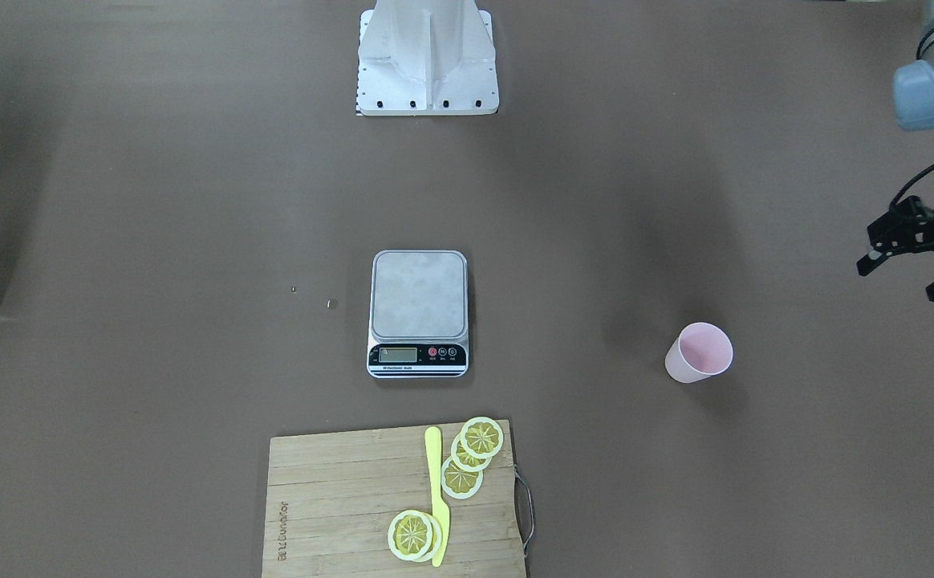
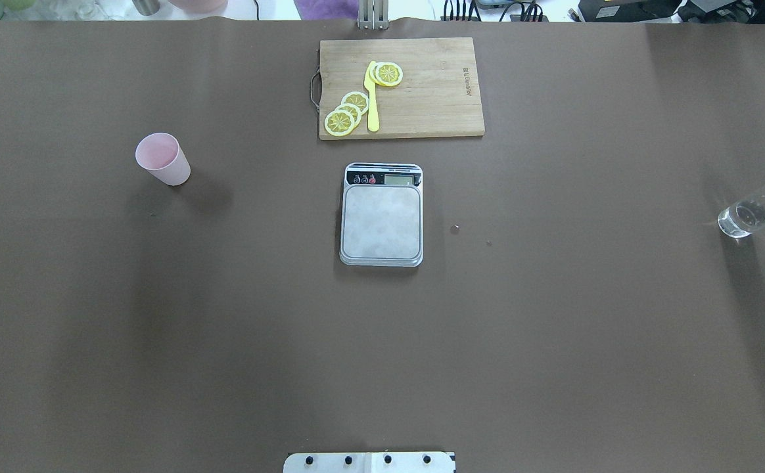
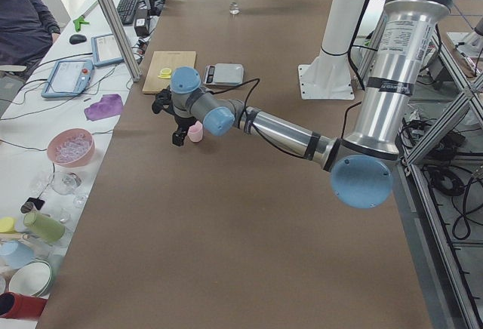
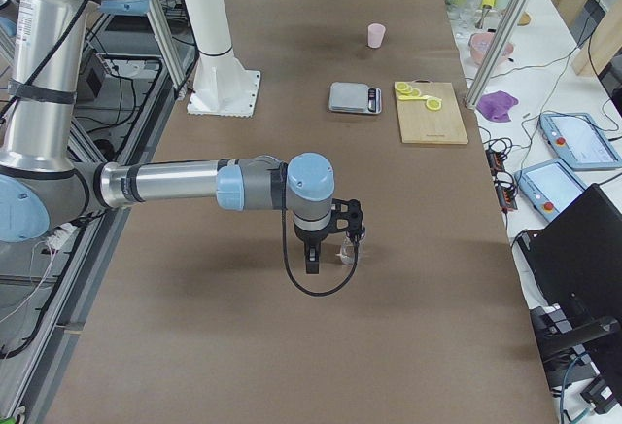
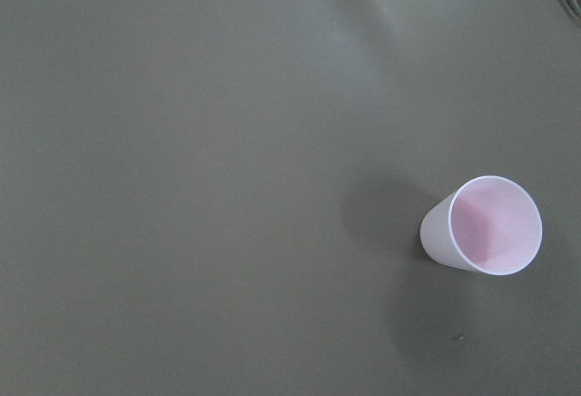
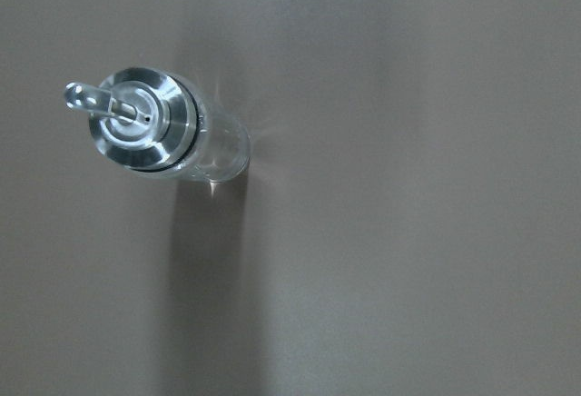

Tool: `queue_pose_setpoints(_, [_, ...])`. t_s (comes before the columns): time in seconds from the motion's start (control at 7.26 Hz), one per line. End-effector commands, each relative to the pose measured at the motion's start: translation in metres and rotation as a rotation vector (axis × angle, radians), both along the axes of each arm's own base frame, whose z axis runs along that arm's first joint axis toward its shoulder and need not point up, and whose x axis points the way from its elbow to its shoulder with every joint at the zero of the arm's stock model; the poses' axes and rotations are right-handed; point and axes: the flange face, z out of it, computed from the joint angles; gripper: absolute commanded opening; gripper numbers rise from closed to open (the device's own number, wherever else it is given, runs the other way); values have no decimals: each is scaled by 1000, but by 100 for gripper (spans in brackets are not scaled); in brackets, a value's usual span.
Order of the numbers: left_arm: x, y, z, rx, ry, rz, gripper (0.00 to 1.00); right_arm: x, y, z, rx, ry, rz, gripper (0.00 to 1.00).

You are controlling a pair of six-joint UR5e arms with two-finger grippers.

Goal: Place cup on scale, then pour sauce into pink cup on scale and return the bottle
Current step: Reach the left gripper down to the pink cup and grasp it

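Note:
The pale pink cup (image 2: 162,159) stands upright on the table, far to the left of the scale (image 2: 381,213), whose steel platform is bare. The cup also shows in the front view (image 1: 700,353) and in the left wrist view (image 5: 486,225). My left gripper (image 1: 904,275) hovers open and empty beside the cup, apart from it. The clear bottle (image 2: 749,211) with its metal spout stands upright at the table's far right, and the right wrist view (image 6: 154,128) sees it from above. My right gripper (image 4: 330,239) hangs close by the bottle (image 4: 347,249); it is open.
A wooden cutting board (image 2: 435,105) with lemon slices (image 2: 349,112) and a yellow knife (image 2: 372,98) lies just beyond the scale. Two tiny specks (image 2: 455,228) lie right of the scale. The robot base plate (image 2: 369,462) sits at the near table edge.

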Motion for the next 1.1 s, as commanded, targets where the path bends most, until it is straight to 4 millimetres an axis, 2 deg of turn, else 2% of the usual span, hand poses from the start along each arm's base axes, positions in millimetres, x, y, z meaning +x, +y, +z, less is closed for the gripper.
queue_pose_setpoints(0.0, [55, -29, -14, -45, -28, -34, 93, 0, 2, 1, -5, 0, 2, 98])
queue_pose_setpoints(0.14, [64, -41, -21, -50, -34, -53, 92, 0, 2, 1, -5, 0, 2, 99])
queue_pose_setpoints(0.41, [98, -54, -27, -55, -50, -60, 86, 0, 2, 1, -5, 0, 2, 99])
queue_pose_setpoints(0.55, [131, -50, -22, -43, -61, -81, 84, 0, 1, 1, -3, 0, 2, 99])
queue_pose_setpoints(0.69, [145, -48, -12, -26, -66, -75, 82, 0, 1, 1, -3, 0, 2, 99])
queue_pose_setpoints(0.96, [146, -42, -6, -19, -66, -65, 81, 0, 1, 0, -2, 0, 2, 99])
